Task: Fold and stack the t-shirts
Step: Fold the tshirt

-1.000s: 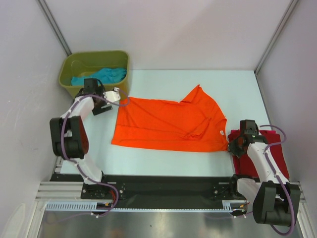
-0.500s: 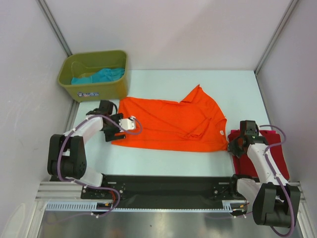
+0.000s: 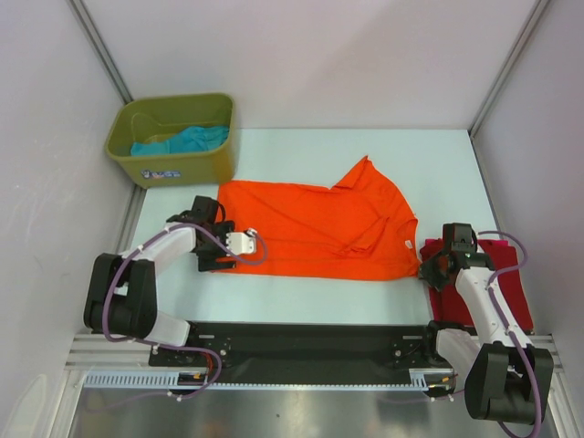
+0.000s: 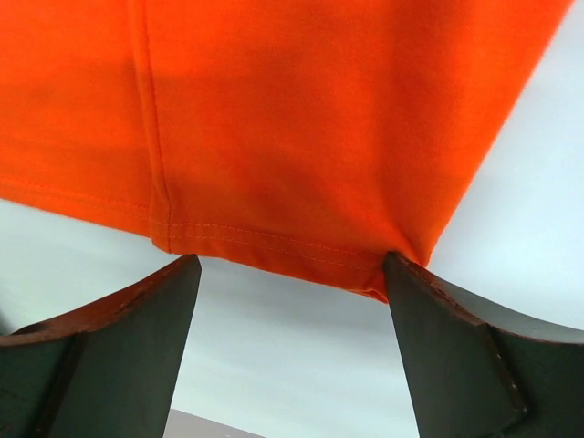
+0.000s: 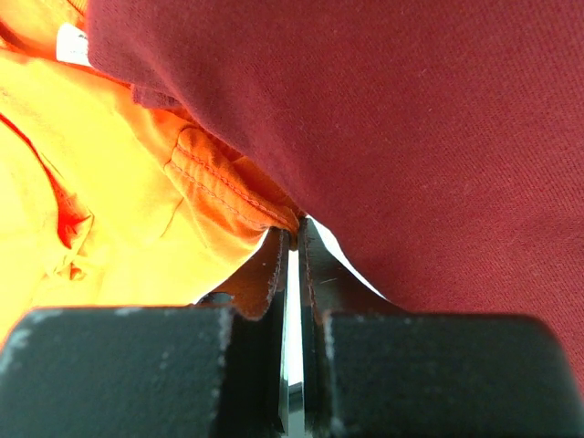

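L pincer (image 4: 292, 266) spread, straddling orange tee (image 4: 301, 119) hem; R pincer (image 5: 294, 235) pressed together at its edge by dark red tee (image 5: 411, 119).

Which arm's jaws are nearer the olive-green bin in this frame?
Left. The left gripper, jaws open, sits at the orange shirt's near-left corner, in front of the bin. The right gripper, jaws shut, is at the shirt's opposite edge by the dark red shirt.

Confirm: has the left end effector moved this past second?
Yes. Left end effector moved from the green bin toward the near edge, at the orange t-shirt's corner.
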### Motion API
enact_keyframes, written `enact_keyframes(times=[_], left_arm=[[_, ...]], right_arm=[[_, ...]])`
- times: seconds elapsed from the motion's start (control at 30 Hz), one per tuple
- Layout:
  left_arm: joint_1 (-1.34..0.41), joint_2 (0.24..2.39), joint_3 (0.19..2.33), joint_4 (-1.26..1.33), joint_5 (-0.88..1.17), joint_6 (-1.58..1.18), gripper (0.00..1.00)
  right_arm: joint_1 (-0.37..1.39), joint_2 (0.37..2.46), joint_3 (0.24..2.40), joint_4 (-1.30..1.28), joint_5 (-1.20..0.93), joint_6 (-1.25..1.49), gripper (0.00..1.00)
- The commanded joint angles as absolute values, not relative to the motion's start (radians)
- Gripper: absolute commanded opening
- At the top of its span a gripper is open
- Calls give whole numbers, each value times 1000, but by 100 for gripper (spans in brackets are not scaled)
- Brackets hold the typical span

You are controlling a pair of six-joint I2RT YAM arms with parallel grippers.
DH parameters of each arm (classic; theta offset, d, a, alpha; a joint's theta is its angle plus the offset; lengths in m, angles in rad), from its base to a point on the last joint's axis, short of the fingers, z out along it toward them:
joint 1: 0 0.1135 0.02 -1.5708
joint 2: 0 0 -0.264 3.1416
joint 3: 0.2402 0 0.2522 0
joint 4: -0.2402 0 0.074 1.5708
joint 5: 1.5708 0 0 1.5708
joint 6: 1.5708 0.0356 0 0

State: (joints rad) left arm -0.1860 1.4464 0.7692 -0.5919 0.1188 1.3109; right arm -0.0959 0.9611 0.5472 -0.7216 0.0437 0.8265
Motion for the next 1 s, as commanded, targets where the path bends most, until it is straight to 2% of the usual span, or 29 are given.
enact_keyframes(times=[0.0, 0.17, 0.33, 0.6, 0.8, 0.9, 0.93, 0.97], left_arm=[[-190, 1408, 767, -772, 158, 1356, 88], [-175, 1385, 993, -867, 279, 1278, 89], [-176, 1371, 1104, -965, 304, 1276, 88], [-183, 1315, 845, -875, 203, 1281, 86], [-186, 1316, 695, -649, 101, 1275, 85], [-186, 1322, 638, -554, 77, 1264, 76], [-186, 1325, 624, -511, 72, 1252, 70], [-186, 1324, 602, -497, 68, 1244, 57]], right_arm=[[-101, 948, 546, -713, 38, 813, 0], [-101, 954, 548, -704, 35, 805, 0], [-101, 953, 548, -700, 38, 802, 0], [-101, 951, 529, -687, 34, 808, 0], [-103, 945, 531, -698, 38, 810, 0], [-103, 936, 535, -707, 41, 813, 0], [-103, 931, 537, -712, 43, 813, 0], [-103, 928, 540, -716, 46, 813, 0]])
